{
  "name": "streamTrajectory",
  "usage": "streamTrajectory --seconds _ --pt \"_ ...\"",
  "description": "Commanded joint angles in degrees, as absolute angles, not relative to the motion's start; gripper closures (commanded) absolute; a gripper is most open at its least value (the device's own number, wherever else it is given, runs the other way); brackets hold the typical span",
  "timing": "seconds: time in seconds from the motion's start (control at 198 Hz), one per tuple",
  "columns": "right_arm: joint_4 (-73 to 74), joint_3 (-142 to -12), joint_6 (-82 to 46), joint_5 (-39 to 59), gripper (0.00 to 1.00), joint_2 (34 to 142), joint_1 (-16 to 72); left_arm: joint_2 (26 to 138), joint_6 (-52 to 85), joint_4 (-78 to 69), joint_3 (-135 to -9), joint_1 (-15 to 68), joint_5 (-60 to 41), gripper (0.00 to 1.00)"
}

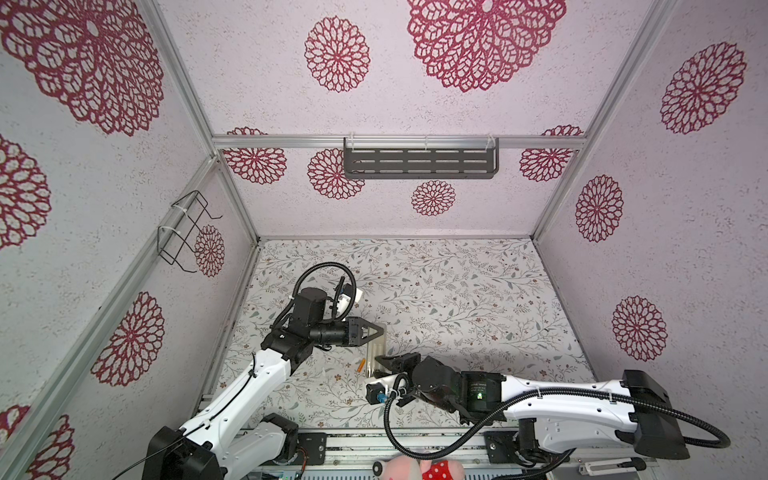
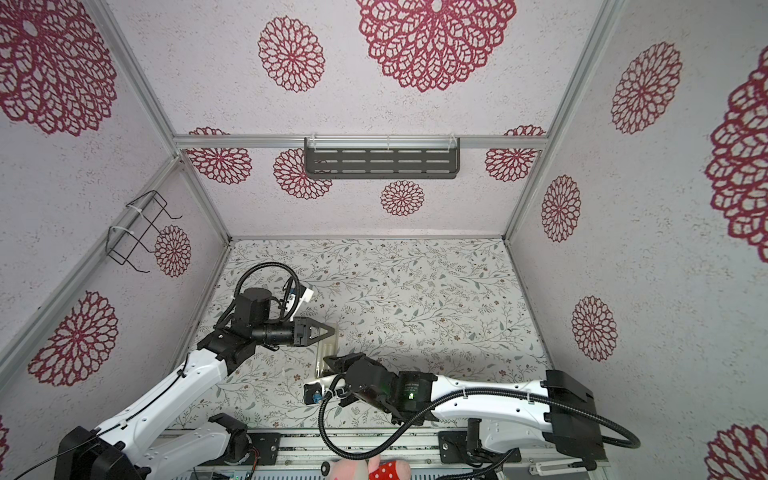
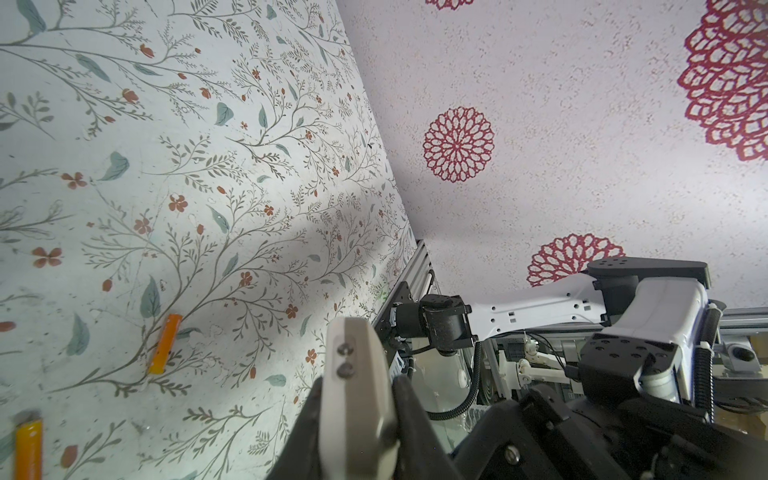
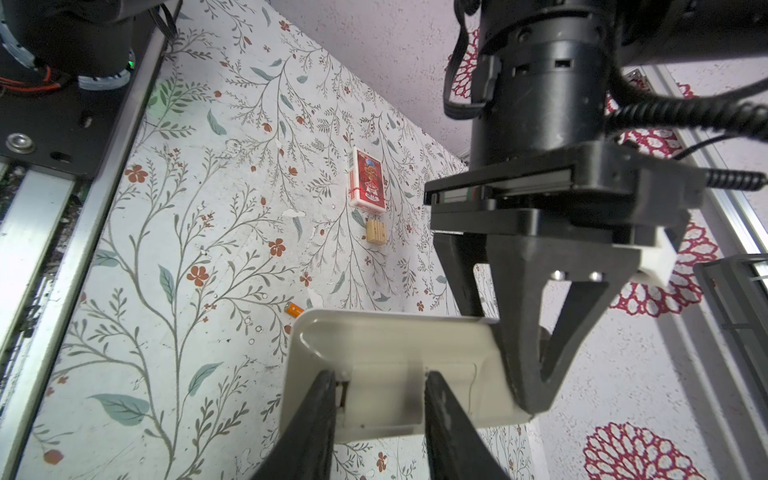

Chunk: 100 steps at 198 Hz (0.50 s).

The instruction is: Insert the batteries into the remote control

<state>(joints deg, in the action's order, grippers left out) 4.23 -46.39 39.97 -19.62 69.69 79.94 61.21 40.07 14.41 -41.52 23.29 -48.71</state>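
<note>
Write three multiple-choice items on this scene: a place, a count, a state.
1. Where is the wooden block?
A) on the table beside the red card box
B) on the wall shelf
C) in a gripper
2. How many orange batteries lie loose on the table?
A) none
B) one
C) two
3. The left gripper is:
A) open, empty
B) shut on the remote control
C) shut on a battery

1A: right wrist view shows it by the box.
2C: left wrist view shows both.
3B: the remote sits clamped between its fingers.
</note>
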Motion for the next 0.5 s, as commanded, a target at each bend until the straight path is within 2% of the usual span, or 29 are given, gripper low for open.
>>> streamTrajectory --seconds 0.0,0.323,0.5 --pt "7.7 -50.0 39.7 -26.6 0.63 69.6 79.0 60.8 39.9 16.8 -42.0 24.0 -52.5 1.00" --pt "8.2 -49.5 39.8 -26.9 0.63 68.8 79.0 61.1 38.7 18.5 -42.5 23.9 -50.4 1.00" --pt "6.1 -49.4 38.2 -23.4 0.61 67.2 79.1 60.9 38.7 18.7 -42.7 23.5 -50.4 1.00"
